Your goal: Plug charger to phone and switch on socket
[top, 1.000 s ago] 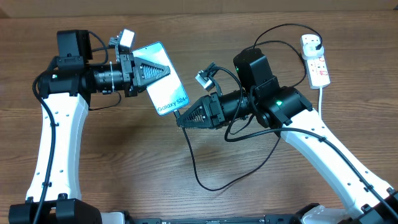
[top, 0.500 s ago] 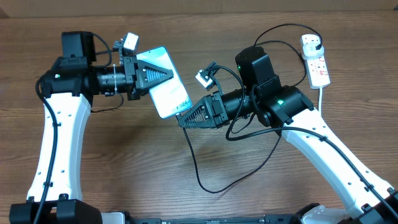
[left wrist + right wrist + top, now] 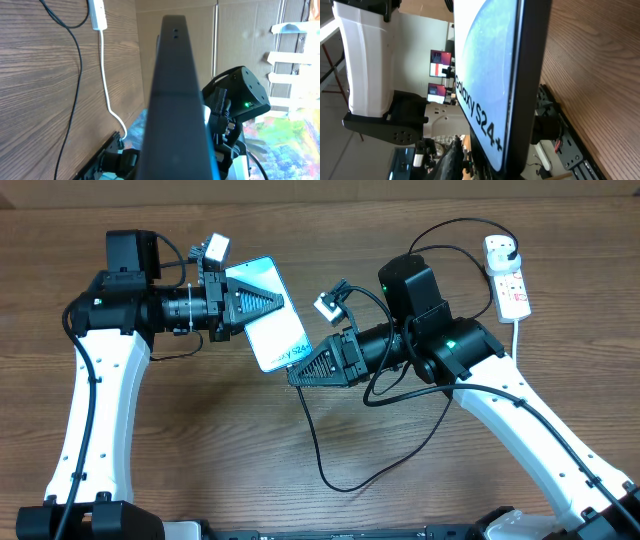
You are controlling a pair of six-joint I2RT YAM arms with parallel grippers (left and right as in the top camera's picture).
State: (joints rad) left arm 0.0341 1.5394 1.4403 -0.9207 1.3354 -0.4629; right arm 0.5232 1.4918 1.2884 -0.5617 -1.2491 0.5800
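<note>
Teal-screened phone (image 3: 288, 342) is pinched flat between the pressed-together fingers of the left gripper (image 3: 272, 302) and held up off the wooden table (image 3: 200, 440). In the left wrist view I see it edge-on (image 3: 175, 100).

Changes over the last second: the left arm has slid the phone toward the right gripper (image 3: 298, 375). The phone's lower corner now overlaps that gripper's tip from overhead; a second ago there was a small gap. The dark lettering was fully readable then, and now its start is covered. The right arm has barely moved. The charger (image 3: 312, 445) loop below the phone looks unchanged. The socket (image 3: 510, 285) and its white cord (image 3: 516, 330) sit far right of the phone, same spot as before.

Hard to read:
- The right gripper's fingers look drawn close at the tip and the charger cable leaves from there, but I cannot tell if they are pinching it or just narrowing.
- I can't make out the connector tip in any view.
- The right wrist view is filled by the phone's screen (image 3: 490, 75), with the lettering showing, and its own fingers are not clear.
- I can't find the phone's port, since the overhead view has it covered at the overlap.
- I can't read the socket's switch position.
</note>
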